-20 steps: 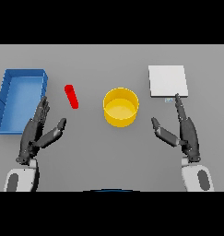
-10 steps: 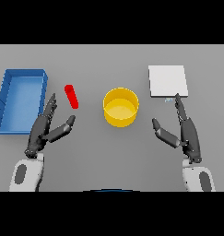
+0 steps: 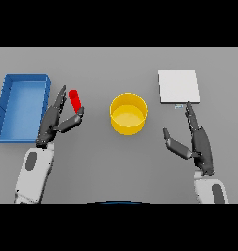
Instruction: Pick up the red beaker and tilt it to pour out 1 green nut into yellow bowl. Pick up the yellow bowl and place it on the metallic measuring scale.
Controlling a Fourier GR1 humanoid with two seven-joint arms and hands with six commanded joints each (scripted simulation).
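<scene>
- My left robot hand (image 3: 56, 120) is beside the red beaker (image 3: 75, 100), fingers straight and spread, holding nothing.
- Beaker stands on the desk (image 3: 115, 162) between blue tray (image 3: 21, 108) and yellow bowl (image 3: 128, 113).
- Wrap it low, keep upright until over bowl.
- Right robot hand (image 3: 196, 142) idle, uncurled, near metallic scale (image 3: 178, 86).

Two arms on show, each a smooth white shell with rounded edges. The left forearm carries a long grey oval inset on its top face; the right forearm shows a similar grey patch near the wrist. Both end in dark grey, near-black parts: the left hand (image 3: 54, 122) and the right hand (image 3: 199, 144), slim, segmented fingers, matte finish, a thumb on each.
</scene>
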